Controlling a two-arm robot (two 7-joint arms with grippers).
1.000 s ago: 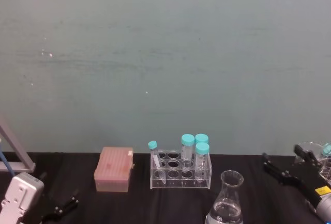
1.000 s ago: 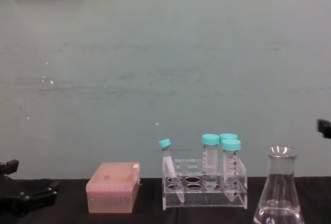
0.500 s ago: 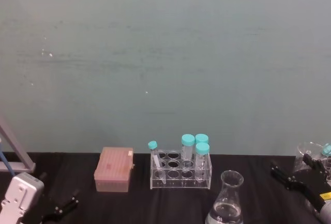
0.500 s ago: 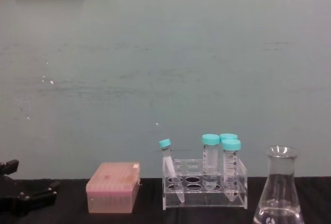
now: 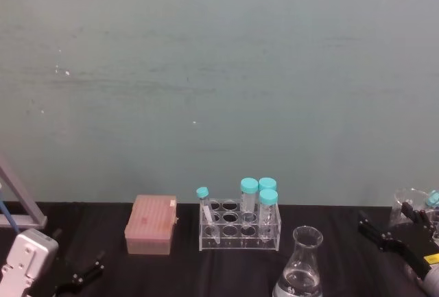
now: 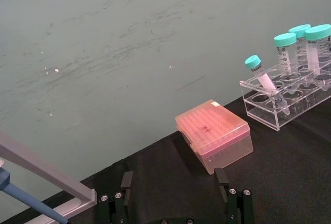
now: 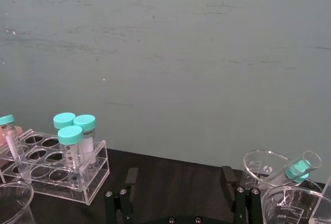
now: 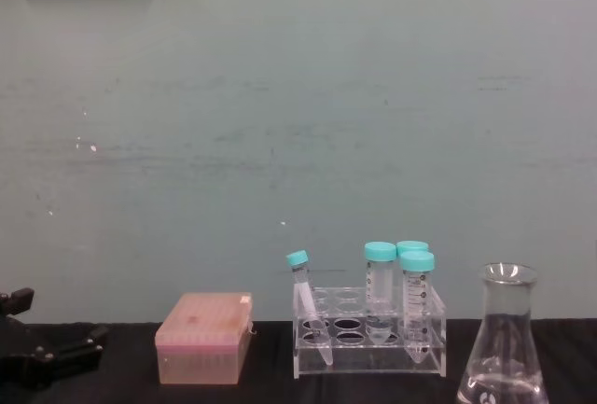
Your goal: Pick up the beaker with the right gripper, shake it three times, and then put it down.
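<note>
The beaker [image 5: 300, 271], a clear conical flask with a little liquid, stands upright on the black table at the front, right of centre. In the chest view the beaker [image 8: 502, 348] rises at the lower right, and its rim [image 7: 12, 199] shows in a corner of the right wrist view. My right gripper [image 5: 389, 223] hovers low to the beaker's right, well apart from it. Its jaws are open with nothing between them, seen again in the right wrist view [image 7: 180, 178]. My left gripper [image 5: 80, 275] rests open at the front left [image 6: 174, 182].
A clear tube rack [image 5: 239, 230] with several teal-capped tubes stands behind the beaker. A pink tip box [image 5: 151, 225] sits to the rack's left. Glass beakers [image 7: 266, 169], one holding a tube, crowd the far right beside my right gripper. A metal frame [image 5: 17, 201] leans at the left edge.
My right gripper has drawn back toward the right edge and dropped lower, leaving the chest view. The beaker and the left arm have not moved.
</note>
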